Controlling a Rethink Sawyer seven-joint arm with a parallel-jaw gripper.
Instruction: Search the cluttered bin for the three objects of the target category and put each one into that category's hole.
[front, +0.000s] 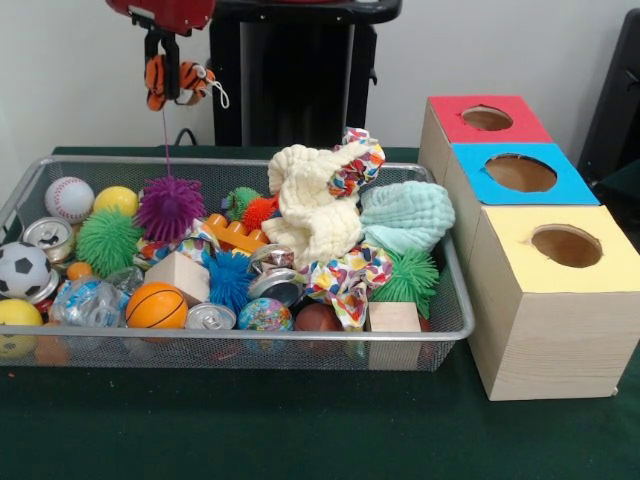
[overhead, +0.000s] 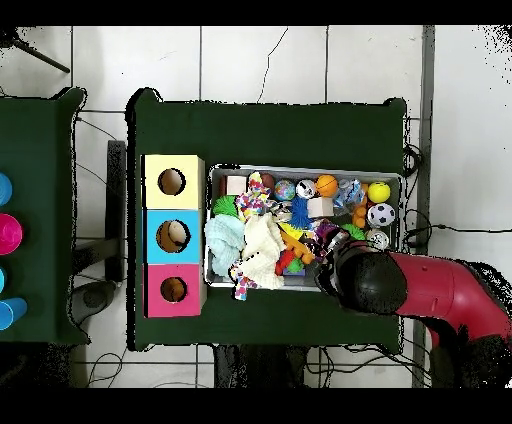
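Tiger plush (front: 178, 80) hangs crosswise, clamped in the hand (front: 166, 82).

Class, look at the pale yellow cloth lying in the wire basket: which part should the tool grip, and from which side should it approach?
Probably from straight above. The pale yellow cloth lies on top of the heap in the wire basket, its rounded upper lump standing clear. Grip that lump across its narrow width; the patterned cloth and mint cloth crowd its sides.

A tiger plush (front: 178, 82) striped orange and black hangs from the red arm (overhead: 440, 290). The three boxes have red (front: 487, 119), blue (front: 521, 173) and yellow (front: 566, 247) tops. In the silver mesh basket (front: 250, 345) lie a purple spiky ball (front: 169, 208), an orange basketball (front: 156, 306) and a cream cloth (front: 315, 205).
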